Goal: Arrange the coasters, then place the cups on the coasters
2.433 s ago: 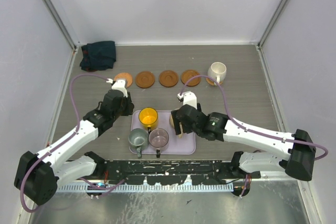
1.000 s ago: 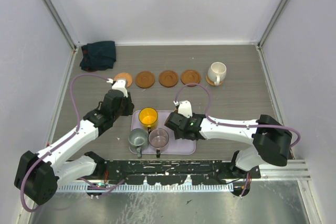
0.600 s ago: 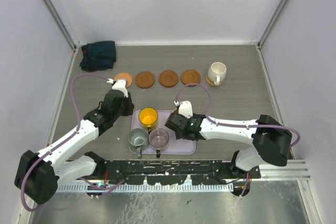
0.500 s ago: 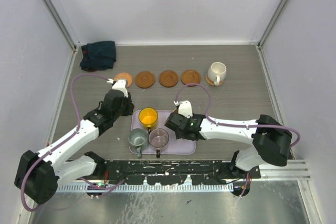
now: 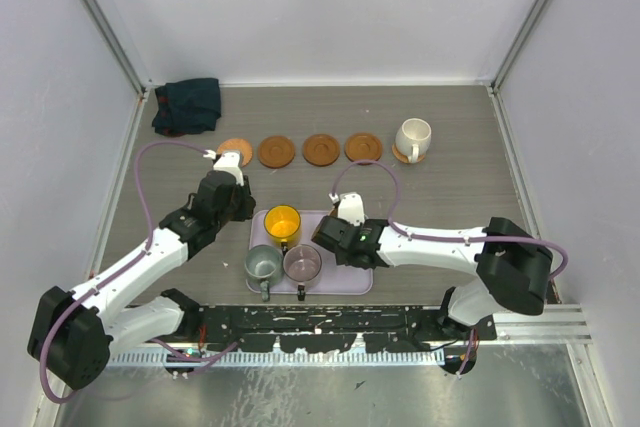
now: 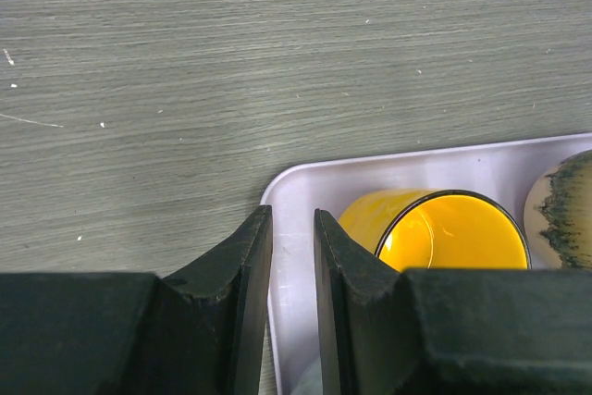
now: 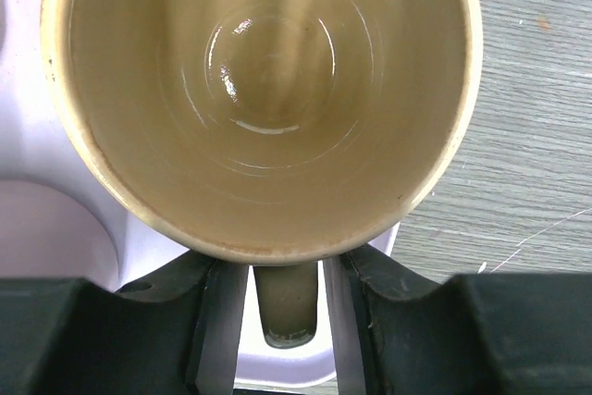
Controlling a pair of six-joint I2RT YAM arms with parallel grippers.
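My right gripper (image 7: 282,289) straddles the handle of the tan-beige glazed mug (image 7: 264,99); I cannot tell whether it pinches yet. I'd clamp firmly, then lift straight up.

Bright yellow cup (image 6: 435,233), tan cup (image 7: 264,90), lilac tray (image 6: 416,173), grey wood-grain table (image 6: 277,71).

Five coasters (image 5: 321,148) at twelve o'clock: three darker, two lighter. Five cups (image 5: 283,222): four at the one lilac tray (image 5: 340,282) at six o'clock, one at one o'clock. One dark cloth (image 5: 187,105).
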